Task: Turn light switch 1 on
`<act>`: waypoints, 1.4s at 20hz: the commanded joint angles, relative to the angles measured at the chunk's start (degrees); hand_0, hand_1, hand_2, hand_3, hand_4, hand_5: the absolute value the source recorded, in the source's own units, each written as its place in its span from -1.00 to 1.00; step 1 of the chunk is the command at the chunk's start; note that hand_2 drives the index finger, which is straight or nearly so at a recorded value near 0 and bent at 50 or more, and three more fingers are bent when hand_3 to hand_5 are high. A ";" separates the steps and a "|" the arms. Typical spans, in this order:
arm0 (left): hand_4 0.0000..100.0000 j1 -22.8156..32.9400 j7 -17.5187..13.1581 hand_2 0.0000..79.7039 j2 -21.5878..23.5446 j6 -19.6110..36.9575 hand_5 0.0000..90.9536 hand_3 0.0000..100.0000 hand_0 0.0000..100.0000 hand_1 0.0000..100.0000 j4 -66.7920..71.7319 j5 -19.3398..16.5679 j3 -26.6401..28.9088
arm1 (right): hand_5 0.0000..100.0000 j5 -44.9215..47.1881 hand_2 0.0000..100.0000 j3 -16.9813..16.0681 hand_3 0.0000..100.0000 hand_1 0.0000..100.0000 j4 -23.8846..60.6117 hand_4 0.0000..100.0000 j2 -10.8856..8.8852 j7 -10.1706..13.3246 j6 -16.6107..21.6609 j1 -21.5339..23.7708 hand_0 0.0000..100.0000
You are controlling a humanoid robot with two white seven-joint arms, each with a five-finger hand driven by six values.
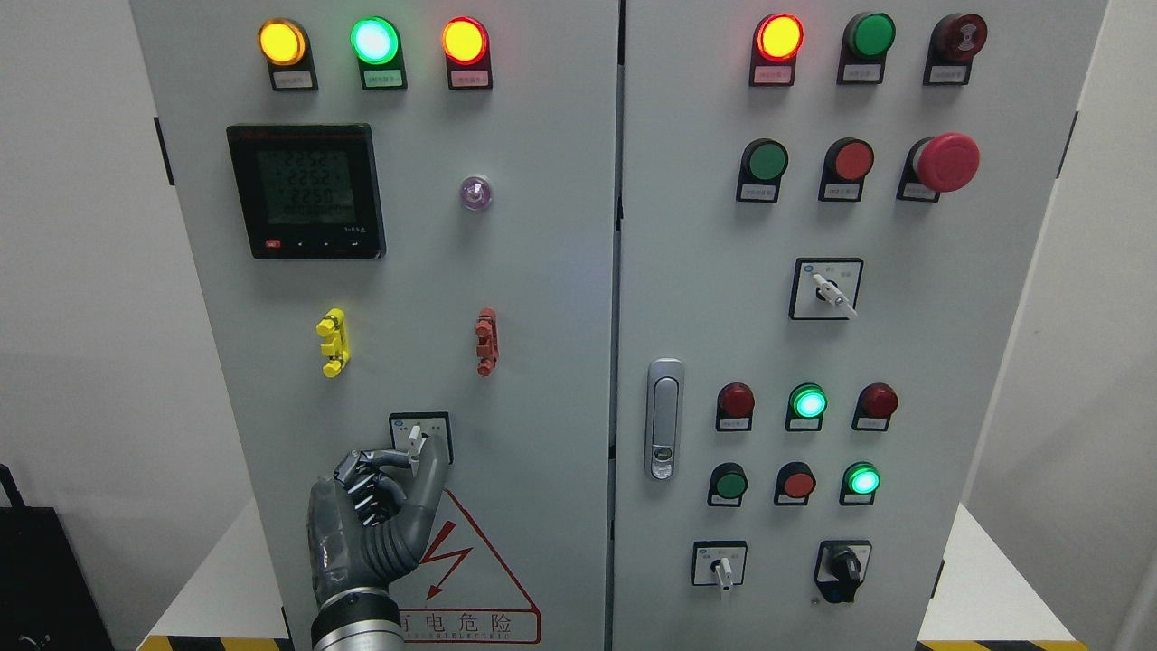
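Observation:
A small rotary selector switch (415,440) with a white lever sits on a black-framed plate low on the left cabinet door (542,271); the lever stands about upright. My left hand (409,463) comes up from the bottom edge and pinches that lever between thumb and forefinger, the other fingers curled below. The three pilot lamps at the top of this door glow: amber (282,42), green (374,40), amber-red (465,40). The right arm does not show.
A digital meter (305,191), a yellow clip (332,342) and a red clip (486,341) sit above the switch. The right door carries a latch handle (664,419), push buttons, a red emergency stop (947,162) and more selector switches (825,289). A warning triangle (470,565) lies beside my wrist.

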State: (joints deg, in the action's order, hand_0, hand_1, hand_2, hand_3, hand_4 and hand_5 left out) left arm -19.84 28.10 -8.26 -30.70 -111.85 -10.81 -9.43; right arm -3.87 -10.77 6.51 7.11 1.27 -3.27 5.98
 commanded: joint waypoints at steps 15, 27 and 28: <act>0.95 -0.20 0.02 0.47 0.00 -0.77 0.88 0.92 -0.72 0.07 0.05 0.00 0.03 | -1.00 0.00 -1.00 0.04 -1.00 -1.00 0.00 -1.00 0.01 -0.04 0.02 0.00 -1.00; 0.95 -0.29 0.02 0.48 0.00 -0.86 0.88 0.92 -0.71 0.06 0.05 -0.08 0.03 | -1.00 0.00 -1.00 -0.04 -1.00 -1.00 0.00 -1.00 0.01 -0.04 0.02 0.00 -1.00; 0.95 -0.29 0.02 0.48 0.00 -0.86 0.88 0.92 -0.71 0.06 0.14 -0.08 0.03 | -1.00 0.00 -1.00 0.04 -1.00 -1.00 0.00 -1.00 0.01 -0.04 0.02 0.00 -1.00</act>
State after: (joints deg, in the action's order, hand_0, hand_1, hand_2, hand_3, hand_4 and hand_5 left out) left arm -20.08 28.10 -8.26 -31.55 -111.80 -10.88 -9.41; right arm -3.87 -10.76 6.50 7.10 1.27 -3.27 5.98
